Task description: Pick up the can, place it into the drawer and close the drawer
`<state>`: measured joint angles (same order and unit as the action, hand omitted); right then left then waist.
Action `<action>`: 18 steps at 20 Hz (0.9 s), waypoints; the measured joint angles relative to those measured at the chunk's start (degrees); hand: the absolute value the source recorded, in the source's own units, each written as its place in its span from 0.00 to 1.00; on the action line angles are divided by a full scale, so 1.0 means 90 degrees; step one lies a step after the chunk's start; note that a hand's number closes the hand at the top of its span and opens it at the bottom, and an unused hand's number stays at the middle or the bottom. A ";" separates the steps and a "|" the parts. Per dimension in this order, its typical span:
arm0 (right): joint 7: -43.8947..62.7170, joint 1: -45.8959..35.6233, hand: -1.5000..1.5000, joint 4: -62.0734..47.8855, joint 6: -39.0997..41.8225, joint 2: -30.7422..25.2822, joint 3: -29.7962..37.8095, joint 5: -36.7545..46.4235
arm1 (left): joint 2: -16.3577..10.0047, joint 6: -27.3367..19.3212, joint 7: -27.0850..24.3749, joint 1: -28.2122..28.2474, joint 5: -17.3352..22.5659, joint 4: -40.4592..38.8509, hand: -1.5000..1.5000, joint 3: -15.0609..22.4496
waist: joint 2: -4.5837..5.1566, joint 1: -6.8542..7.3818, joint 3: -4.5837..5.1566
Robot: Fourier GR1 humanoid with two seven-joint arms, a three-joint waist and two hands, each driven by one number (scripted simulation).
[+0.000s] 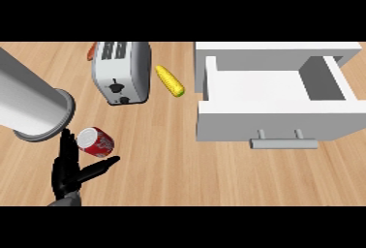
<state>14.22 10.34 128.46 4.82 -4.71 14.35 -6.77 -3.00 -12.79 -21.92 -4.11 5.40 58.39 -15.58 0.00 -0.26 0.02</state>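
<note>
Left robot hand [68,177] spread wide beside the can [97,142] on the wooden desk [186,169]; drawer [250,89] standing open.
The white drawer takes up the right of the head view, pulled out toward the lower edge, its grey handle [283,143] on the front panel; a thick grey cylindrical object [28,97] crosses the left edge; a silver toaster [121,72] lies at the upper left, with a yellow corn cob [169,80] between it and the drawer; the left robot hand rises from the lower left, fingers straight along the can's left side and thumb stretched out just below it, not curled round it; the red can rests on the desk, well apart from the drawer, its pale top showing.
</note>
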 measured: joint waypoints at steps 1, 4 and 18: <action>0.0041 -0.0047 0.00 -0.0036 0.0023 -0.0035 0.0051 -0.0036 | -0.0054 0.0073 -0.0140 -0.0042 0.0067 -0.0193 0.00 -0.0065 | 0.0000 0.0002 0.0001; 0.0134 -0.0139 0.00 -0.0049 0.0082 -0.0107 0.0196 -0.0157 | -0.0143 0.0074 -0.0421 -0.0287 0.0150 -0.0749 0.00 -0.0182 | 0.0000 0.0000 0.0001; 0.0261 -0.0391 0.00 -0.0129 0.0145 -0.0135 0.0329 -0.0142 | -0.0743 0.0685 -0.1724 -0.1771 0.0396 -0.3470 0.00 -0.0471 | 0.0012 -0.0037 0.0004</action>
<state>16.57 6.82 127.30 6.13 -5.92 17.31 -8.05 -9.69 -6.63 -37.44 -20.04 8.97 27.16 -19.81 0.12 -0.60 0.05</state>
